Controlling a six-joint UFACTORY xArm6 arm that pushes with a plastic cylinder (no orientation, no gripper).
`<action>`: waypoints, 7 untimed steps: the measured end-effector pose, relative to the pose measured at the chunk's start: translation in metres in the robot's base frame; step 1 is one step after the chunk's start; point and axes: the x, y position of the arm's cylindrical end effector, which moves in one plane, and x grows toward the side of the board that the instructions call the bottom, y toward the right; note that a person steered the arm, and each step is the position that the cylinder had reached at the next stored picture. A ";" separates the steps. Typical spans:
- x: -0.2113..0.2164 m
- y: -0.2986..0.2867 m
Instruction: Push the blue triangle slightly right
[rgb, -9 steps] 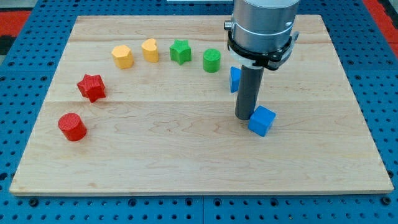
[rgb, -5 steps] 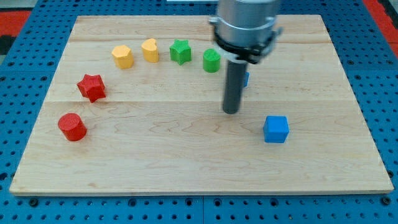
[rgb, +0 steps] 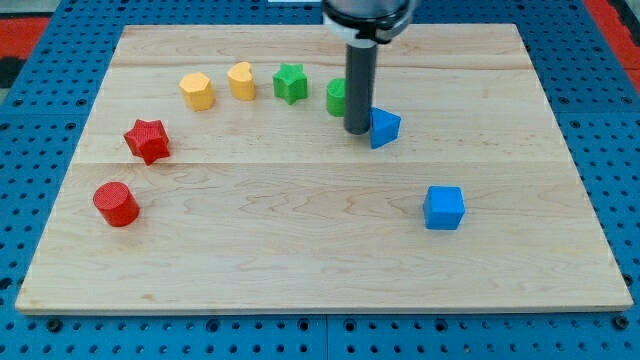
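The blue triangle (rgb: 384, 127) lies on the wooden board (rgb: 300, 250) right of centre, toward the view's top. My tip (rgb: 357, 132) stands right against the triangle's left side, between it and the green cylinder (rgb: 337, 97), which the rod partly hides. A blue cube (rgb: 443, 207) lies below and to the right of the triangle, well apart from the tip.
A green star (rgb: 290, 82), a yellow block (rgb: 241, 80) and a yellow hexagon (rgb: 198, 90) form an arc toward the view's top left. A red star (rgb: 147, 140) and a red cylinder (rgb: 116, 203) lie at the left.
My tip left the blue cube, which slid a little right and down, then moved up and left to the blue triangle's left side. The triangle is now uncovered.
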 end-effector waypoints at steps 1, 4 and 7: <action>-0.010 0.020; 0.017 0.057; -0.018 0.027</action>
